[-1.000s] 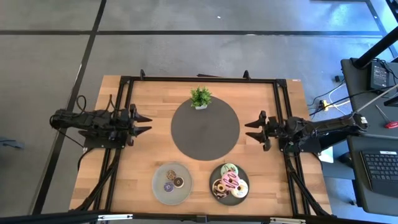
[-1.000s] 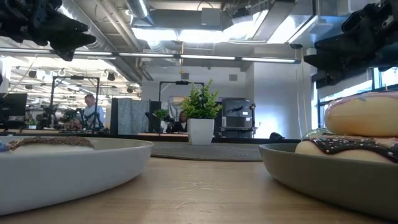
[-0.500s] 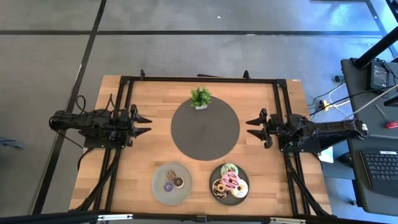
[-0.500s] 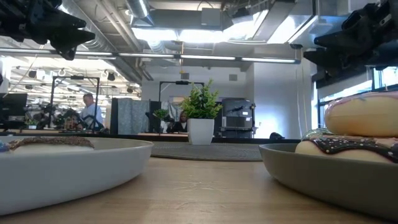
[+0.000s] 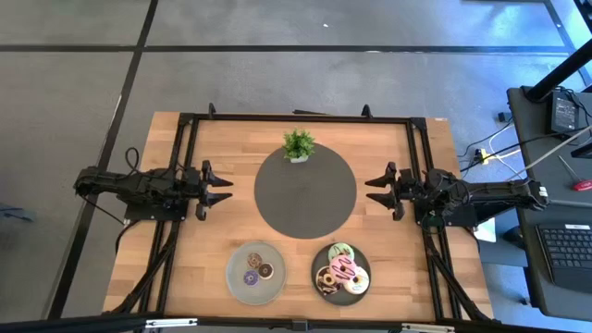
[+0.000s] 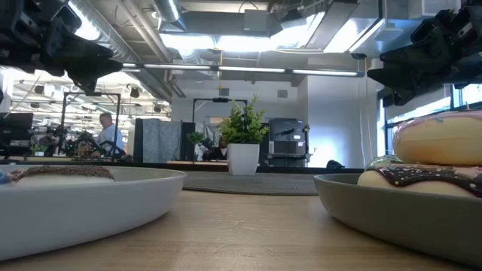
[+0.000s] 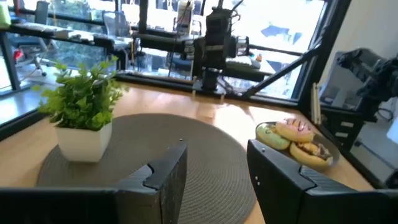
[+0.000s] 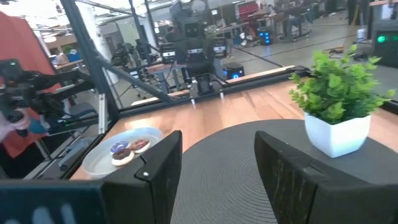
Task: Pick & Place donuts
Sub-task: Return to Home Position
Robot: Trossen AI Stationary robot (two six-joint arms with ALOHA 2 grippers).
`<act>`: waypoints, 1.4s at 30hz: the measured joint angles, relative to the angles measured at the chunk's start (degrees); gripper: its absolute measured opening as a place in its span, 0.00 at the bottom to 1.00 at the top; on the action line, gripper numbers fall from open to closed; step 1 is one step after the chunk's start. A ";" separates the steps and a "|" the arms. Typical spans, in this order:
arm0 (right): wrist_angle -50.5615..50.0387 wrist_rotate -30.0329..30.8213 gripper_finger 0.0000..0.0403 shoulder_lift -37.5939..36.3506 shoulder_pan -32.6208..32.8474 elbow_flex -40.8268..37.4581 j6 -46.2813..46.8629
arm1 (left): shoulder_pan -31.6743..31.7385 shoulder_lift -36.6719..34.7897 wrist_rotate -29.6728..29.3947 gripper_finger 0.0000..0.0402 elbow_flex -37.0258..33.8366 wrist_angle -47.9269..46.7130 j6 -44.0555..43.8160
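Several donuts (image 5: 341, 272), pink, brown, pale green and cream, are piled on the right grey plate (image 5: 360, 260) near the table's near edge; in the left wrist view the pile of donuts (image 7: 297, 138) shows beyond the mat. Three small donuts (image 5: 258, 273), one purple and two brown, lie on the left grey plate (image 5: 237, 269); these three donuts (image 8: 129, 149) also show in the right wrist view. My left gripper (image 5: 226, 191) hovers open at the mat's left side. My right gripper (image 5: 371, 192) hovers open at the mat's right side. Neither gripper touches anything.
A round dark grey mat (image 5: 305, 192) covers the table's middle. A small potted plant (image 5: 298, 145) stands on the mat's far edge. A black frame (image 5: 296, 117) runs around the wooden table. A person (image 6: 111, 135) stands far off in the room.
My left gripper has moved toward the table's right, closer to the mat. My right gripper has stayed at the mat's right side. Both stay open, and the donuts have not moved.
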 joint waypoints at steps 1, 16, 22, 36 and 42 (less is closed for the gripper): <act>-0.04 -0.34 0.50 0.02 0.00 0.00 0.01 | 0.27 0.00 0.55 0.40 -0.16 0.69 -0.03; -0.85 1.44 0.50 -0.11 -0.68 0.00 -4.30 | 3.56 0.37 5.96 0.41 -3.10 7.18 1.60; -1.11 1.81 0.50 -3.11 -3.36 0.02 -4.26 | 3.56 0.37 5.85 0.40 -3.10 7.17 8.60; -11.89 6.63 0.50 -13.17 -5.89 0.09 -2.81 | 3.56 0.42 5.58 0.40 -3.10 7.22 10.46; -12.19 6.07 0.50 -12.96 -6.05 0.07 -2.89 | 3.56 0.42 5.67 0.41 -3.10 7.22 10.46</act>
